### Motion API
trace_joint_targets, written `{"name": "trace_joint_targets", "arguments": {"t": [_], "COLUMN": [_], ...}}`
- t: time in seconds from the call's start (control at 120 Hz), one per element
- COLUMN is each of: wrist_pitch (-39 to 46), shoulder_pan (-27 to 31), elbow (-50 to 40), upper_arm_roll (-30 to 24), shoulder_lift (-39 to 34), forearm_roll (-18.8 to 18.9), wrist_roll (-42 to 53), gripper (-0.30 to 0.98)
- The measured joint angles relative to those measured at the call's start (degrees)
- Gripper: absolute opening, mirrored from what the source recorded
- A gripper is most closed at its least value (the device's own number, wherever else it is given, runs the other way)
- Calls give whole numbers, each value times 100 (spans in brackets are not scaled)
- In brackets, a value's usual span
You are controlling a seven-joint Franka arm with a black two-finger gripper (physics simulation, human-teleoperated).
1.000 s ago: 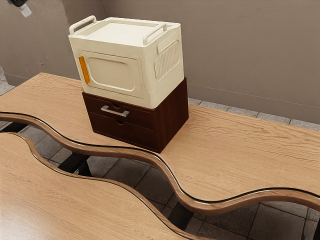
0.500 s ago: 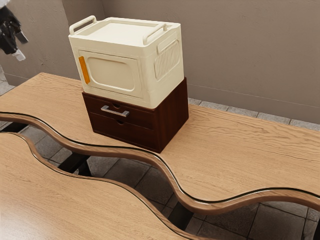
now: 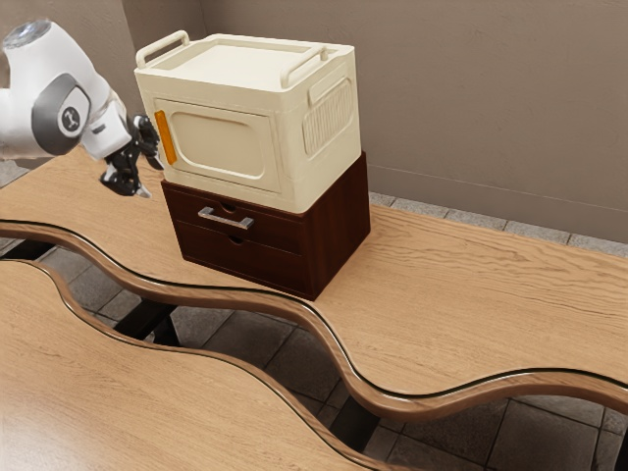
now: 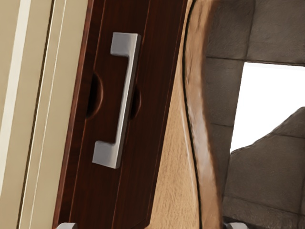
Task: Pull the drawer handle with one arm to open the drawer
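Observation:
My gripper is above the table on the exterior view's left, apart from the drawer unit and short of its silver handle. The handle is a bar on the upper drawer of a dark brown two-drawer unit; both drawer fronts are flush with the body, so the drawers are closed. In the wrist view, the tips of my gripper stand wide apart at the lower edge, with nothing held. Ahead of them, the handle crosses the dark drawer front without being touched.
A cream box with an orange handle rests on top of the drawer unit, close to my hand. The wooden table has a wavy front edge, and a second wooden top lies across a gap.
My arm has come in from the exterior view's left edge; the gripper has moved down and toward the drawer unit. The unit and the cream box have stayed put.

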Motion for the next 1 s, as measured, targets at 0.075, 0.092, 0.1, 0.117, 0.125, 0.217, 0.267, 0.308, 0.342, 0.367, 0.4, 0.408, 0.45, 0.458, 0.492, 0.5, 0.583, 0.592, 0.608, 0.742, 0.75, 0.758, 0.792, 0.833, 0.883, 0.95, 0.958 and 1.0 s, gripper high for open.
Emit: {"name": "trace_joint_targets", "arguments": {"t": [0.075, 0.092, 0.1, 0.117, 0.125, 0.217, 0.267, 0.308, 0.342, 0.367, 0.4, 0.408, 0.45, 0.458, 0.492, 0.5, 0.583, 0.592, 0.608, 0.742, 0.75, 0.758, 0.792, 0.833, 0.883, 0.95, 0.958, 1.0], "wrist_pitch": [391, 460, 493, 557, 587, 900, 1022, 1104, 1158, 1193, 1234, 1243, 1283, 1291, 1317, 1322, 1369, 1373, 1381, 1424, 1426, 1428, 1435, 1444, 1465, 1491, 1494, 1508], "shoulder_pan": [-58, -63, -66, -70, -72, -105, -135, -158, -177, -192, -206, -200, -190, -194, -214, -220, -226, -234, -252, -268, -265, -262, -251, -242, -237, -223, -221, -215], "elbow": [0, 1, 2, 2, 3, 4, 5, 5, 5, 5, 6, 7, 8, 8, 11, 11, 49, 51, 56, 115, 122, 129, 159, 180, 194, 230, 237, 265], "upper_arm_roll": [-7, -12, -14, -20, -22, -39, -39, -42, -43, -43, -49, -61, -108, -114, -133, -138, -277, -285, -298, -330, -331, -331, -332, -333, -334, -334, -334, -335], "shoulder_lift": [325, 379, 402, 445, 465, 650, 690, 741, 791, 822, 880, 899, 976, 988, 1029, 1039, 1218, 1233, 1262, 1478, 1494, 1510, 1571, 1626, 1688, 1775, 1788, 1836], "forearm_roll": [106, 119, 125, 133, 136, 157, 137, 46, -41, -93, -154, -171, -244, -256, -297, -306, -386, -394, -408, -481, -484, -486, -495, -502, -506, -500, -500, -498], "wrist_roll": [114, 137, 148, 171, 182, 277, 322, 357, 383, 401, 425, 431, 458, 463, 484, 488, 533, 537, 545, 602, 605, 609, 621, 635, 651, 674, 677, 691], "gripper": [36, 36, 35, 35, 34, 31, 30, 28, 27, 26, 25, 25, 24, 24, 23, 23, 22, 22, 22, 21, 21, 21, 21, 20, 20, 19, 19, 18]}}
